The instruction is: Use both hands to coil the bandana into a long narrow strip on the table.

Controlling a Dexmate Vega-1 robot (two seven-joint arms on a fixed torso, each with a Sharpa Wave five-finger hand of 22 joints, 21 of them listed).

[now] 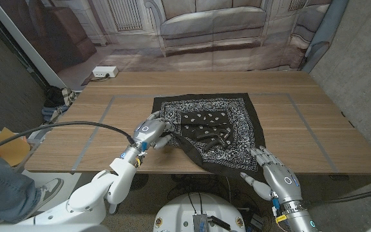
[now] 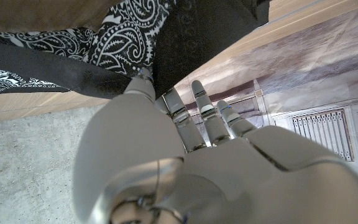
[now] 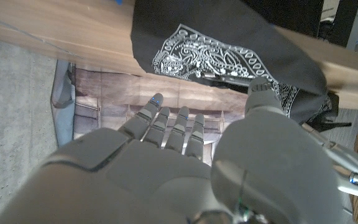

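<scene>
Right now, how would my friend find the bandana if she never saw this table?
Find the wooden table. Near the middle of its front edge lies the bandana, between the left hand and the right hand. It is the only black cloth with white paisley swirls, its near left corner lifted.

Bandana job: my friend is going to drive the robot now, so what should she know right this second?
Left hand: on the bandana's near left corner, fingers touching the cloth; whether it grips is hard to tell.
Right hand: at the table's near edge by the bandana's near right corner, fingers apart, holding nothing.
Bandana: spread on the middle of the table, far half flat; the near left part is lifted toward the middle, showing the dark underside, and the near edge hangs slightly off the table.
Done: no fold yet.
Left: roll the cloth with both hands into a long narrow strip.
</scene>
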